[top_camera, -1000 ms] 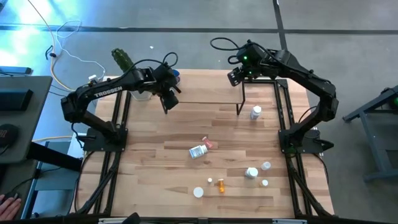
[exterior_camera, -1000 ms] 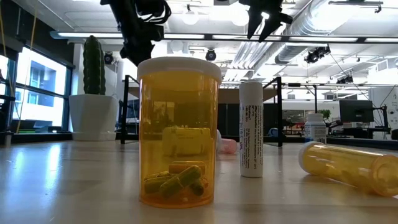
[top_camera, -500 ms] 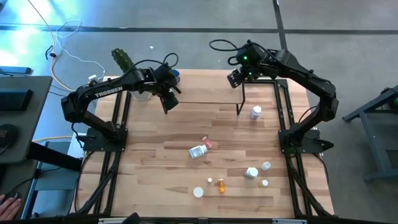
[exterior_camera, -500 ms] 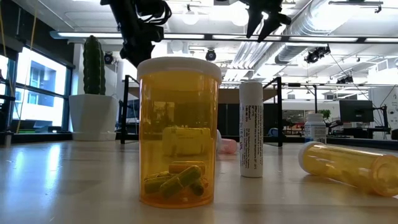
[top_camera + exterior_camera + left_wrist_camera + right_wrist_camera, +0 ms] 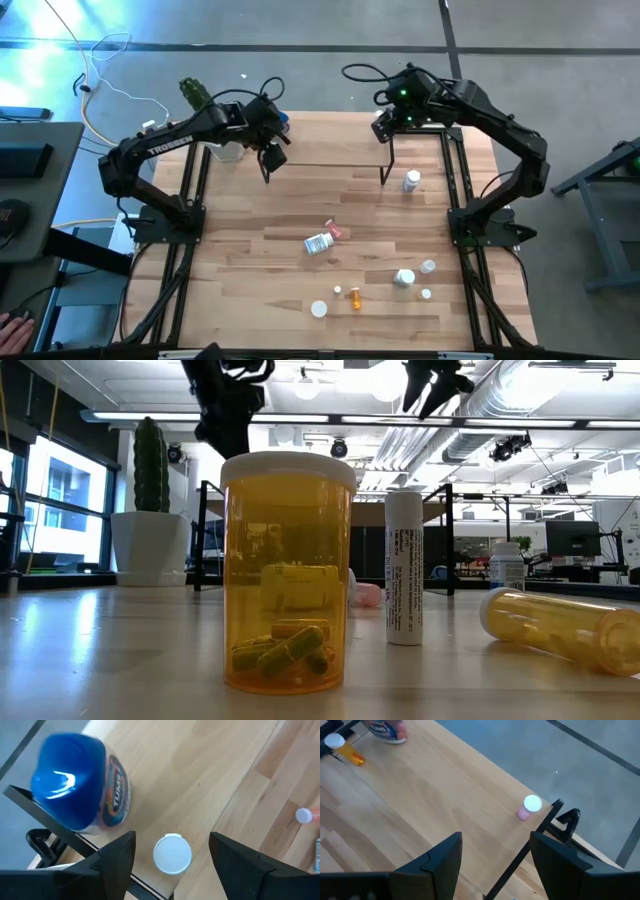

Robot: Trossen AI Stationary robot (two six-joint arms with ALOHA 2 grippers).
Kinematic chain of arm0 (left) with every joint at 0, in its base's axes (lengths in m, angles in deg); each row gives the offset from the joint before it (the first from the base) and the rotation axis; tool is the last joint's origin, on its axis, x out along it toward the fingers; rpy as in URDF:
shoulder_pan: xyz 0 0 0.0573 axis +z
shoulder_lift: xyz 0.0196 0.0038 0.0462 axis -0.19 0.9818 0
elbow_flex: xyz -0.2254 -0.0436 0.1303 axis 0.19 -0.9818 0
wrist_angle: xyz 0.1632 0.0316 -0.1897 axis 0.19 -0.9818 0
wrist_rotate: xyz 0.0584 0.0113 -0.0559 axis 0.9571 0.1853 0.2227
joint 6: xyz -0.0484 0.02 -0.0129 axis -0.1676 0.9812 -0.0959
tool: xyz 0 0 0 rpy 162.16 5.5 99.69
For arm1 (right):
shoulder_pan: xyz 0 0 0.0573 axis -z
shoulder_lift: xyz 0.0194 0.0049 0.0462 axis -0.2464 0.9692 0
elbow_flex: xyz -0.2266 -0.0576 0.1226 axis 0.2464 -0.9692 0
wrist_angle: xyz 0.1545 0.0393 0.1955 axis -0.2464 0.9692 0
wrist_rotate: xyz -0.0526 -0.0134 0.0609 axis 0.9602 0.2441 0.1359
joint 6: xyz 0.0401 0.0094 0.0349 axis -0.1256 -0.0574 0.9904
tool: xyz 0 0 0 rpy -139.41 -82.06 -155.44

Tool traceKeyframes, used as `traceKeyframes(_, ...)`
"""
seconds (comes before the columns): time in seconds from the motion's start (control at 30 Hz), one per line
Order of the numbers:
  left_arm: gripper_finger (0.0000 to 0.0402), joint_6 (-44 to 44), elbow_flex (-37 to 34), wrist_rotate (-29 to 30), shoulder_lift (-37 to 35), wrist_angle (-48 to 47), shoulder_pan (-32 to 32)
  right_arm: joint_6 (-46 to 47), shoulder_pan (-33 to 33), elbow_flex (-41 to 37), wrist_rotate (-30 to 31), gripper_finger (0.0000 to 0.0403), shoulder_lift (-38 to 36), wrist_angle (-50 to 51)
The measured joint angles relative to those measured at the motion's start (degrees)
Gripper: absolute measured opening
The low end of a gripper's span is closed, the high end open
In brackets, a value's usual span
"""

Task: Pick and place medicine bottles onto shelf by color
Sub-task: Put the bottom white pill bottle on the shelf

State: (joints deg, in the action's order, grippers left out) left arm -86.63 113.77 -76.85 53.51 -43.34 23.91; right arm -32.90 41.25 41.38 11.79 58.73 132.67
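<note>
I am watching the left gripper (image 5: pixel 170 852) finishing its release: since the earlier frames it has pulled slightly back from the shelf's left end and its fingers are now standing apart with nothing between them. Directly below them a white-capped bottle (image 5: pixel 172 853) is standing upright on the shelf (image 5: pixel 200 765), its long axis vertical and its cap facing the wrist camera, just beside the blue-capped Tums bottle (image 5: pixel 82 782), which also appears to be upright. The right gripper (image 5: pixel 492 852) has shifted a little rightward over the shelf's other end; it is open and empty, hovering near a small pink bottle with a white cap (image 5: pixel 530 806) standing close to the shelf corner. I judge one placement to be just done, with many bottles left on the table (image 5: pixel 250 260), including a labelled bottle lying on its side (image 5: pixel 318 243). My next move is lifting the left arm clear and reaching for another bottle.
</note>
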Motion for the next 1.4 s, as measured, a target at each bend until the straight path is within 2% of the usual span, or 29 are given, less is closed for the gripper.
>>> traceKeyframes(0.2, 0.0239, -0.4, 4.2, 0.0, 0.0, -6.0, -0.2, 0.3, 0.0, 0.0, -2.2, 0.0224, -2.1, 2.5)
traceKeyframes(0.37, 0.0239, -0.9, 4.3, -1.0, -2.1, -8.2, -2.0, 1.1, -1.5, 0.0, -6.8, 0.0224, -3.5, 6.1)
traceKeyframes(0.53, 0.0239, -4.0, -0.1, -2.4, -6.0, -7.5, -6.4, 1.6, -6.7, -1.0, -7.1, 0.0224, -4.6, 8.5)
traceKeyframes(0.63, 0.0239, -6.7, -4.3, -2.4, -9.0, -4.8, -9.8, 3.7, -9.9, -5.0, -6.9, 0.0224, -6.2, 8.4)
traceKeyframes(1.1, 0.0239, -20.3, -15.5, -1.7, -17.5, 6.9, -27.8, 28.3, -28.2, -23.5, -5.6, 0.0224, -16.3, 2.0)
traceKeyframes(1.4, 0.0239, -26.7, -16.4, 3.8, -17.2, 8.6, -39.6, 45.8, -43.6, -29.0, -2.7, 0.0224, -17.5, 2.0)
